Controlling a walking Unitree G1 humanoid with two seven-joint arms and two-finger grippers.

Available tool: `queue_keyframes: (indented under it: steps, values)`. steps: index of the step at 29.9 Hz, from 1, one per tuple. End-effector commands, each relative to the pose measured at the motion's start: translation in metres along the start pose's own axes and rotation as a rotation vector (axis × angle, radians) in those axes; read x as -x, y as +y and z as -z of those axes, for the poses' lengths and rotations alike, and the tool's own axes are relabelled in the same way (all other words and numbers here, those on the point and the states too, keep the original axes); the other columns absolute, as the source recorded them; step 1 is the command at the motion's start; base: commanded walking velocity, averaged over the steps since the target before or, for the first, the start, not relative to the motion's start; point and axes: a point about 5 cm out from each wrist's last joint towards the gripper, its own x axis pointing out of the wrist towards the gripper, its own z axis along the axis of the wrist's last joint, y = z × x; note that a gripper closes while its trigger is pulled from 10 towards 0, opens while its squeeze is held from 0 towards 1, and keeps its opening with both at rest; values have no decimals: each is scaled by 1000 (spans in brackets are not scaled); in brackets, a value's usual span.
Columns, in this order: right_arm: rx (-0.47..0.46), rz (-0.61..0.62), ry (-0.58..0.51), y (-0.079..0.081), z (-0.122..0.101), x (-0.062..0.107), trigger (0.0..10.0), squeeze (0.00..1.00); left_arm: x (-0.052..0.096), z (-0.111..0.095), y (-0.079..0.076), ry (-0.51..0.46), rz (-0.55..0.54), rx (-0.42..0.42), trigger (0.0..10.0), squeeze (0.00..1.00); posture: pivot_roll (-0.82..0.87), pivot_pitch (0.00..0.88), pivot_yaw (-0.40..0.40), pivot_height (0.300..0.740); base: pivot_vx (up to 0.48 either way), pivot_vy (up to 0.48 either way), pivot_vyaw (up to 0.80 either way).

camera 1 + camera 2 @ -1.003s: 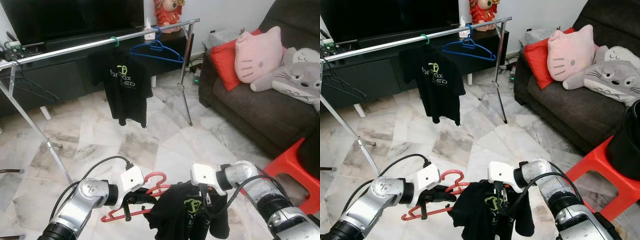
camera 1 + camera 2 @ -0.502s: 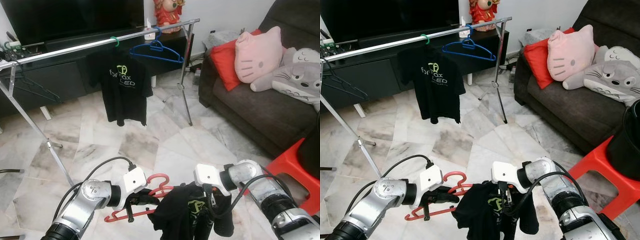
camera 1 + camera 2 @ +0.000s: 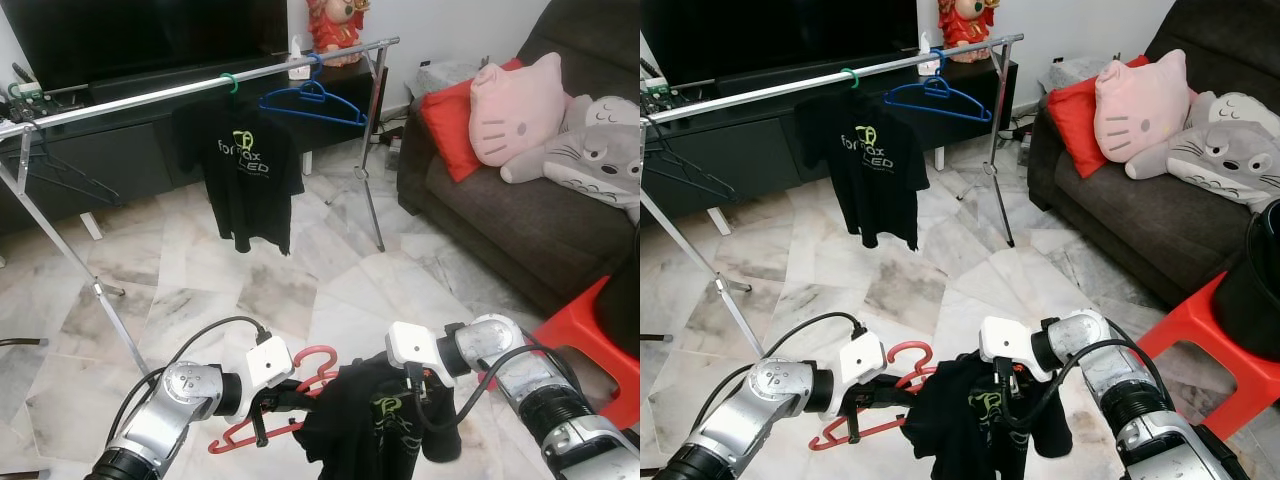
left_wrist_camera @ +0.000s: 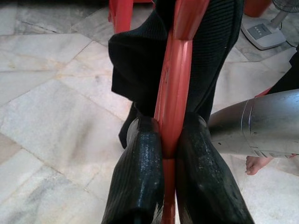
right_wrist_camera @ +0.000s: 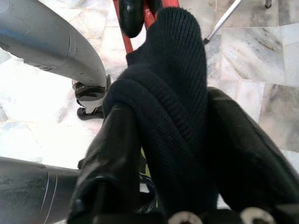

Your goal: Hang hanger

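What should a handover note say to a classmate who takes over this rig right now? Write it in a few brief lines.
Left end effector: shut on the red hanger, held low in front of the robot.
Right end effector: shut on the black T-shirt that drapes on that hanger.
Clothes rail: ahead, across the marble floor, already carrying another black T-shirt and a blue hanger.
Done: hanger and shirt are both in hand.
Left: carry them to the rail and hook the red hanger over it.

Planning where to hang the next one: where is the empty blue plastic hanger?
The blue plastic hanger hangs on the silver clothes rail, near its right end, right of the hung black T-shirt.
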Motion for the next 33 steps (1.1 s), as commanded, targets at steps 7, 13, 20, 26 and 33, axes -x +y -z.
queue_keyframes:
  steps: [7,13,20,26,33]
  values:
    - [13,-44,34,5,4,4,10000,1000,13,-1,15,-27,-117,33,0,0,-33,0,-56,740,0,0,0]
    - [20,-26,75,5,9,8,10000,82,14,0,14,-37,-113,40,0,0,-36,0,-57,740,0,0,0]
    - [27,-14,92,4,11,10,10000,0,13,-1,13,-56,-110,50,0,0,-40,0,-60,740,0,0,0]
    - [33,39,87,0,11,12,10000,0,12,-4,12,-91,-104,62,0,0,-44,0,-61,740,0,0,0]
    - [44,274,87,-21,7,46,10000,0,18,4,8,-86,-101,85,0,0,-46,0,-64,740,0,0,0]
